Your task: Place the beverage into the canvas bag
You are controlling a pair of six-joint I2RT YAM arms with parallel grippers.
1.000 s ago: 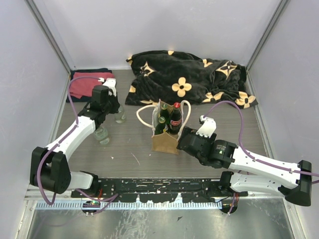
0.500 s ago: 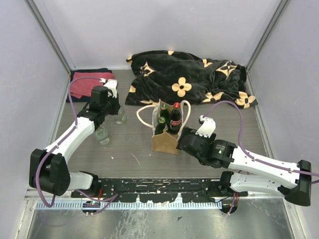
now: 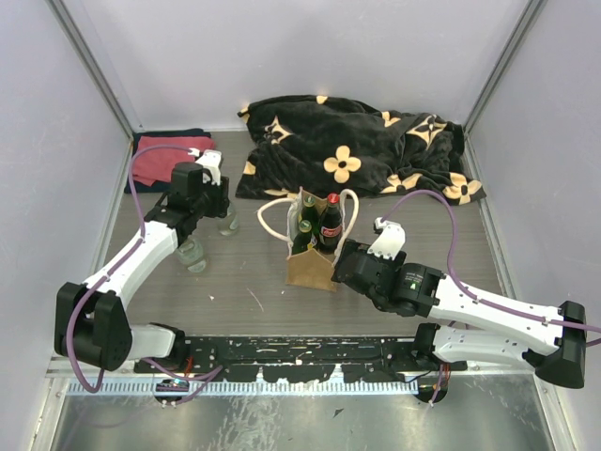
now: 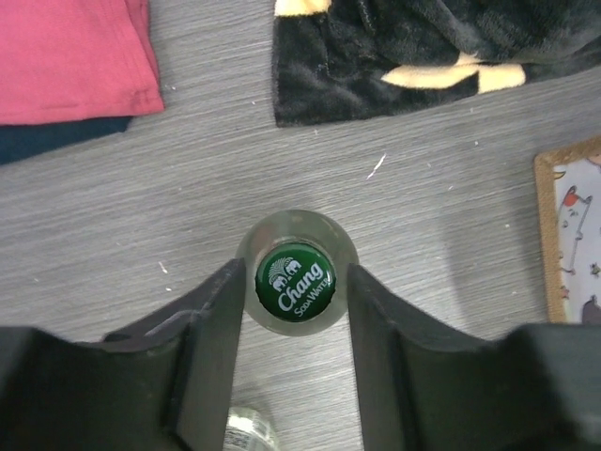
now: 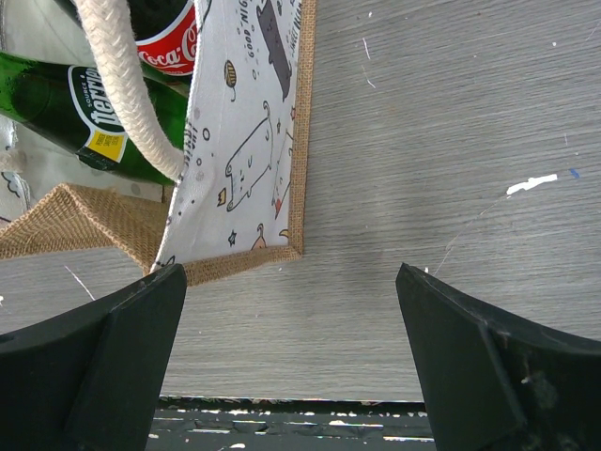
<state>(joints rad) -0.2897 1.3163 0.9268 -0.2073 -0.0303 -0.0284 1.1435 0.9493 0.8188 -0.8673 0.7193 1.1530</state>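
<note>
top: overhead, wide | wrists: close, looking down | shared: canvas bag (image 3: 310, 268)

canvas bag (image 3: 310, 270) tan-brown | blanket (image 3: 352, 141) black, tan flowers | bottle cap (image 4: 294, 280) green

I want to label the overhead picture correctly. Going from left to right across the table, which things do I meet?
Red cloth, left gripper, canvas bag, right gripper. The black blanket spans too widely to place.

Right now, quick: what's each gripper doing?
Left gripper: straddling the green-capped bottle; whether it grips cannot be told.
Right gripper: open, empty, beside the bag.
</note>
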